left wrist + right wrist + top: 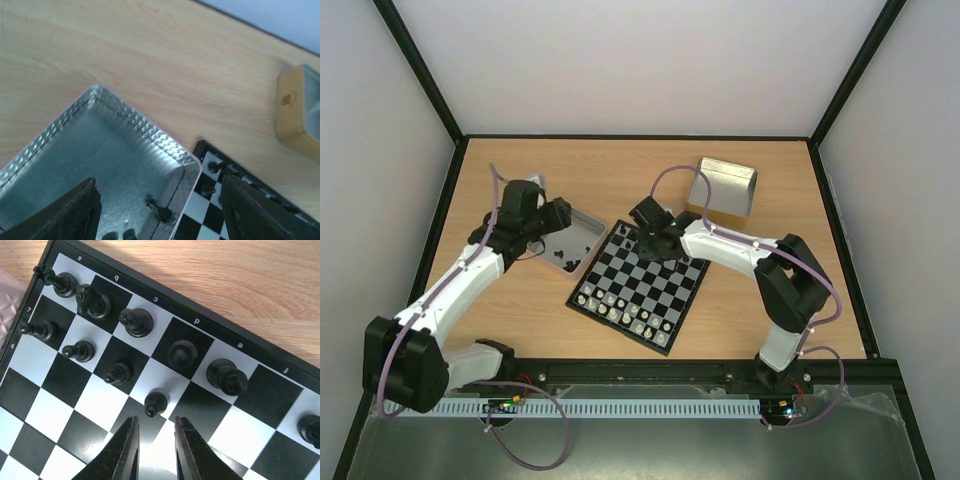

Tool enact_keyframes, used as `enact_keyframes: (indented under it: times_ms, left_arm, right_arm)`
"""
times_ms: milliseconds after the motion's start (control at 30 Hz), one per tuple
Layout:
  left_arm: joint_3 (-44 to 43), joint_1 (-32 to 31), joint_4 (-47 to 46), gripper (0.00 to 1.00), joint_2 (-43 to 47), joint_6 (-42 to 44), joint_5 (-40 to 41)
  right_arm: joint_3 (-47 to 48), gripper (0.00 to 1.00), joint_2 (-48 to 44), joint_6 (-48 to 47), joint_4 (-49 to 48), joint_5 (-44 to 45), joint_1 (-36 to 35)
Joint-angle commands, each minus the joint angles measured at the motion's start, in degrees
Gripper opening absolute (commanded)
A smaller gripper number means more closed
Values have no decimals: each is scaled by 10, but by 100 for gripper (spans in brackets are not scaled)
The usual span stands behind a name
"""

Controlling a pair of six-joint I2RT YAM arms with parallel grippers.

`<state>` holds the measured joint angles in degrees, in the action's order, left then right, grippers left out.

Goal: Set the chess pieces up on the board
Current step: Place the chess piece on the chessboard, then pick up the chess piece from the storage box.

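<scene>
The chessboard [645, 290] lies mid-table, with pale pieces along its near rows. In the right wrist view several black pieces stand on the board's [280, 405] far rows, and a black pawn [155, 403] stands just ahead of my right gripper [156, 426], which is open, empty and apart from it. My right gripper [655, 243] hovers over the board's far edge. My left gripper [160, 200] is wide open over a metal tray [135, 125], where a black piece [161, 210] lies by the tray's wall. In the top view my left gripper [552, 222] is beside this tray [582, 222].
An open cardboard box with a shiny inside stands behind the board, and its brown side [295, 112] shows in the left wrist view. More dark pieces [566, 260] lie in the near end of the left tray. Black frame rails border the table.
</scene>
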<state>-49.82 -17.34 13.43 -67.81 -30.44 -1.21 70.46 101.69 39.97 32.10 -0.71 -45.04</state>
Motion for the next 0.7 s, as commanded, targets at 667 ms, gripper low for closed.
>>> enact_keyframes:
  times_ms: [667]
  left_arm:
    - [-76,1,169,38,-271,12,40]
  right_arm:
    - [-103,18,-103,-5,-118,12,-4]
